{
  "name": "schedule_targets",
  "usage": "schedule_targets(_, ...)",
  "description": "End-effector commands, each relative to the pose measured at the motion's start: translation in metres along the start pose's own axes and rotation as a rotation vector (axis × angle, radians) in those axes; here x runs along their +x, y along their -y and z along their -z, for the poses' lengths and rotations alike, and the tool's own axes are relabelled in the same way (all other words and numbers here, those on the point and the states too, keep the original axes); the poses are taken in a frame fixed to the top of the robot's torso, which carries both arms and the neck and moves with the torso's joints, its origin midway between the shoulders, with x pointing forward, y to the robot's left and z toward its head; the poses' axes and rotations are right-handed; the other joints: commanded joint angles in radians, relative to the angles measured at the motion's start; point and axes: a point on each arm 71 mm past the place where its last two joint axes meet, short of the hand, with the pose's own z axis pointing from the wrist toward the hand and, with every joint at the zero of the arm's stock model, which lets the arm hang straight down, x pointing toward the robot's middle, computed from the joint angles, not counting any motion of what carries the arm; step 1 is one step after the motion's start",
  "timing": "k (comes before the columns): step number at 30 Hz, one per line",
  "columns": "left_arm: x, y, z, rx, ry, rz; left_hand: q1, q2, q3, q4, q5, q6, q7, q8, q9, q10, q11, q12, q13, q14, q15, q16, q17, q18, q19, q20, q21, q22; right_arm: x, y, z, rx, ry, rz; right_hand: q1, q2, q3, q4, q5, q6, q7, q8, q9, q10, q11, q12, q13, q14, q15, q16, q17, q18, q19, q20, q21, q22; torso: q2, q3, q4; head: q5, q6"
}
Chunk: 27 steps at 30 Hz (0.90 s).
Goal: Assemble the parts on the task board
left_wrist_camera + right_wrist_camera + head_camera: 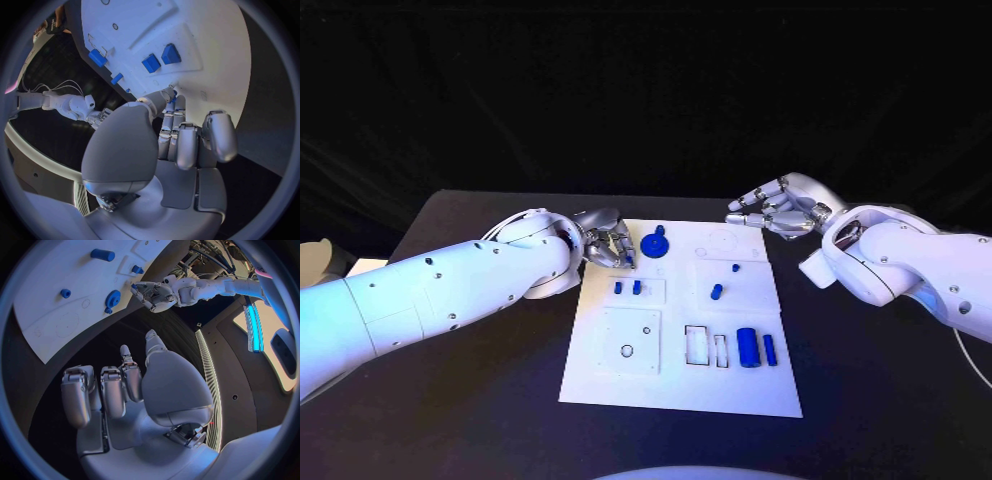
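The left hand [606, 247] hovered at the task board [678, 395]'s far left edge, just beside the blue gear [655, 244], fingers curled narrow around a small blue peg. The right hand [777, 212] waited off the board's far right corner, fingers curled, holding nothing.

Black table [473, 400] w/ black curtain [646, 90] behind it
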Motion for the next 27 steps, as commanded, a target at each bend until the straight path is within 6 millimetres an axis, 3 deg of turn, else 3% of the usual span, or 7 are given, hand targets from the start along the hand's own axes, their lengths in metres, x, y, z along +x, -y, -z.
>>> schedule_targets(1,0.0053,0.0015,-0.0014,-0.001,-0.038,-0.013,-0.01,0.0,0.002,-0.004,0.001,0.006,0.001,-0.005,0.001,0.007,-0.002,-0.005,0.0,0.044,0.002,0.002,-0.002,-0.016,0.014,0.004,0.003,0.001,0.0012,-0.0014,-0.0001,-0.012,-0.005,0.002,0.001,0.011,-0.008,0.0,-0.001,0.003,0.0,-0.002,0.001,0.015,-0.005,0.005,0.153,0.096,-0.005,-0.004,0.231,0.002,0.068,-0.002,-0.004,0.202,0.0,0.0,-0.0011,0.001,0.001)
schedule_targets(27,0.0109,0.0045,-0.0045,-0.001,-0.062,-0.044,-0.016,-0.001,0.0,-0.004,0.0,0.009,-0.002,-0.007,0.001,0.012,-0.004,-0.009,0.001,0.044,0.001,0.002,-0.003,-0.015,0.014,0.004,0.002,0.001,0.0018,-0.0015,-0.0006,-0.013,-0.009,0.001,0.001,0.011,-0.008,0.0,-0.001,0.003,0.0,-0.002,0.001,0.015,-0.005,0.005,0.153,0.096,-0.005,-0.004,0.231,0.002,0.068,-0.002,-0.004,0.202,0.0,0.0005,-0.0003,0.002,0.003)
